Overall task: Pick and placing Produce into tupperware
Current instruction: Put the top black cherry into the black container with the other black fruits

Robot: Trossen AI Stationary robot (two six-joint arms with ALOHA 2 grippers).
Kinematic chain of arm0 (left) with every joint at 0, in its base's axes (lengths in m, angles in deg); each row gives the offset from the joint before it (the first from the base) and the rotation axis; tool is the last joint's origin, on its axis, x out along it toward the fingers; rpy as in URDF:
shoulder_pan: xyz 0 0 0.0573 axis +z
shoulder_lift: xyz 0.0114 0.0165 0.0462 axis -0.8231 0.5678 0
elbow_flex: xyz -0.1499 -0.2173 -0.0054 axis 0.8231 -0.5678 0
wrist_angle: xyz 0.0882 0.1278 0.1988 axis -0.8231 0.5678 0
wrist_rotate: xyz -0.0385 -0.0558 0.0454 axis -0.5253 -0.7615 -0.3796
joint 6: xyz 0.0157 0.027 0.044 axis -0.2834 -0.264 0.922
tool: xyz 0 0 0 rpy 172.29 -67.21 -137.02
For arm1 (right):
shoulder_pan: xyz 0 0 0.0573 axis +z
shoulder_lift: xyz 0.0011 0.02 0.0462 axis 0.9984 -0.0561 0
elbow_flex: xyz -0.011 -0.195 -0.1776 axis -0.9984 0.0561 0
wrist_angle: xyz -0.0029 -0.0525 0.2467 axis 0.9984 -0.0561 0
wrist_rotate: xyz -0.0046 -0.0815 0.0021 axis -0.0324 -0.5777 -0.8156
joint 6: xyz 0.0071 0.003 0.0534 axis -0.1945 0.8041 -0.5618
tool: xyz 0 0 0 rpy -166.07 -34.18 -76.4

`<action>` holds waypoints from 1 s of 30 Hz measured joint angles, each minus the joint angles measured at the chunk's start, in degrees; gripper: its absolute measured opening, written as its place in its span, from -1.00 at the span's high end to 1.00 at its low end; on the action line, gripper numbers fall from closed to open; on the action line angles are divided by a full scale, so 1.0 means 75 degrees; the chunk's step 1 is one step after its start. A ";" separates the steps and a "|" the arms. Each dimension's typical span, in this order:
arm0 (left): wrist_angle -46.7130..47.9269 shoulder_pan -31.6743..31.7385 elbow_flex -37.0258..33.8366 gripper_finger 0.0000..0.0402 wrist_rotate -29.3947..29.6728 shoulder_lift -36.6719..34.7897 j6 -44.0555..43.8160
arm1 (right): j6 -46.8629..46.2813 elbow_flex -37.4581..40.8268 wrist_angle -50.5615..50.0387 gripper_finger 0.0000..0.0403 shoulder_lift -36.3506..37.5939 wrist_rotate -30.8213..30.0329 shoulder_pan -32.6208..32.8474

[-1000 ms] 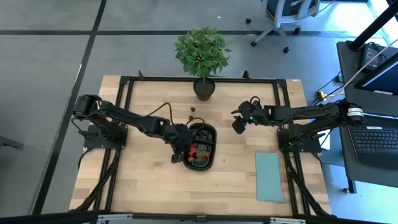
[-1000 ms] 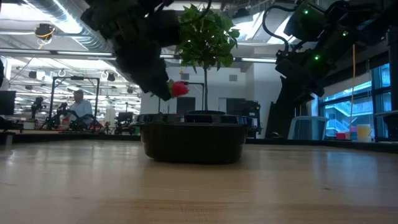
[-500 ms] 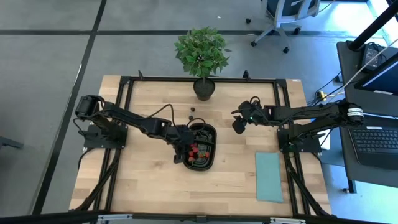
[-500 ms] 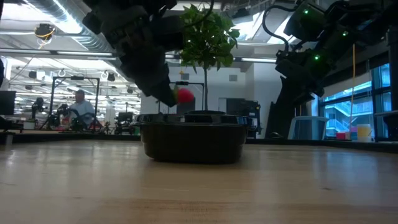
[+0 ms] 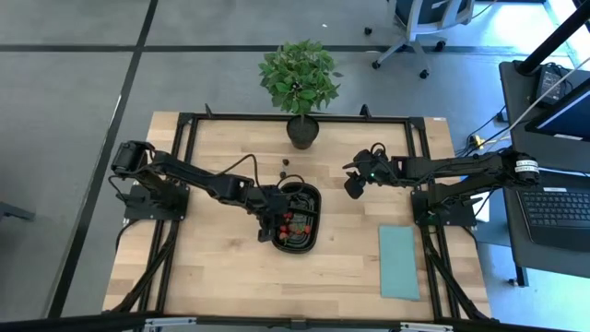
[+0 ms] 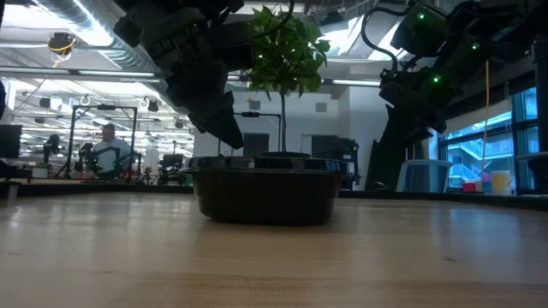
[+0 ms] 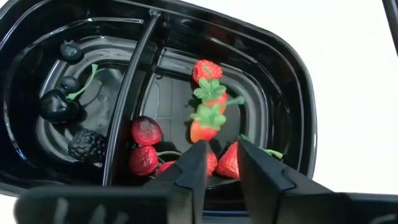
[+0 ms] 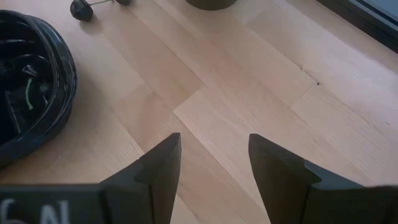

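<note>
At frame centre, the left gripper (image 7: 221, 165) hangs spread and empty above the black tray (image 5: 309, 194); strawberries (image 7: 208, 93) inside; the right gripper (image 8: 211, 165), centre-right, gapes too

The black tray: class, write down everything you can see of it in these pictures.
The tray is a glossy black oval of thin-looking plastic with a raised rim, split by a central divider into two compartments. It sits flat on the wooden table, near the middle. One compartment holds red strawberries and maroon pieces; the other holds dark berries. The left gripper hangs open above the red side, not touching the tray.
</note>
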 joint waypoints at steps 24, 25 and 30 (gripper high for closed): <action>0.2131 0.2810 0.0003 0.43 0.0056 -0.2132 0.1367 | 0.0032 0.0000 -0.0030 0.05 0.0000 0.0000 -0.0005; 0.2239 0.3092 0.0003 0.43 -0.0133 -0.2063 0.1565 | 0.0050 0.0000 -0.0021 0.05 0.0000 -0.0003 -0.0005; 0.2228 0.4172 -0.0006 0.43 -0.1362 -0.1656 0.2671 | 0.0198 0.0000 0.0017 0.05 0.0000 -0.0003 -0.0005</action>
